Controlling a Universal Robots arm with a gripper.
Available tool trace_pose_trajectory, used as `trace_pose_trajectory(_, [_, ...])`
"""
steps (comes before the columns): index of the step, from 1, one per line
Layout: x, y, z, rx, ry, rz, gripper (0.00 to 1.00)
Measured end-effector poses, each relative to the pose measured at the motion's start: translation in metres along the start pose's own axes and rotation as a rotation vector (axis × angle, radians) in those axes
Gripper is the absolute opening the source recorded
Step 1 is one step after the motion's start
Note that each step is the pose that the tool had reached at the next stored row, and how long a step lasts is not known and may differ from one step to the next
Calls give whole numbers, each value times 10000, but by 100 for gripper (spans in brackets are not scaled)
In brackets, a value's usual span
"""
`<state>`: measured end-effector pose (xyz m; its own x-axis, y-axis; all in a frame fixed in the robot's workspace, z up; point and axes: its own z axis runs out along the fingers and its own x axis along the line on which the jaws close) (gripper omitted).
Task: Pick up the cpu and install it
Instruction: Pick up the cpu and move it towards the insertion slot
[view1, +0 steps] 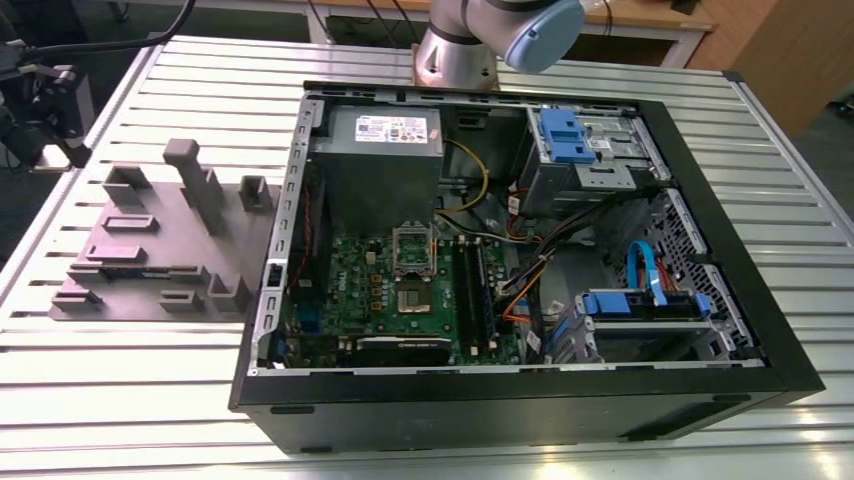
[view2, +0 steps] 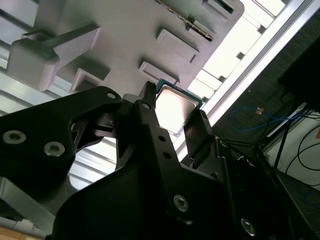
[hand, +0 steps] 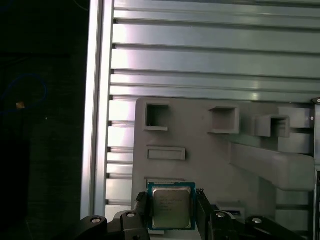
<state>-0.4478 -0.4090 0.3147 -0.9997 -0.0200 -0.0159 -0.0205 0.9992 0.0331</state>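
The cpu (hand: 171, 205), a flat square chip with a shiny metal top and a dark rim, sits between my gripper's (hand: 171, 209) two black fingers (hand: 142, 209), which are shut on its opposite edges. It hangs well above the table, beside the grey-purple slotted fixture block (hand: 200, 145). The second wrist view shows the same grip, with the cpu (view2: 175, 106) in the gripper (view2: 174, 112) beside the fixture block (view2: 125, 35). In the exterior view the gripper (view1: 34, 115) is at the far left, beyond the fixture block (view1: 147, 245). The motherboard's socket (view1: 412, 292) lies in the open computer case (view1: 534, 390), its metal frame raised.
The case lies on its side on a ribbed aluminium table (view1: 120, 370), with a power supply (view1: 380, 135), blue drive bays (view1: 567, 135) and loose cables inside. A tall post (view1: 198, 180) rises from the fixture block. The table edge (hand: 95, 100) runs close by the gripper.
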Motion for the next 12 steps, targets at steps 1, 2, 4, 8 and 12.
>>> trace_pose_trajectory(1, [0, 0, -6, -1, -1, 0, 47])
trace_pose_trajectory(2, [0, 0, -12, -1, -2, 0, 47])
trace_pose_trajectory(4, [0, 1, -26, 0, 0, 0, 47])
trace_pose_trajectory(8, [-1, 2, -53, 0, -1, 0, 47])
trace_pose_trajectory(12, [-1, 2, -79, -1, -2, 0, 47])
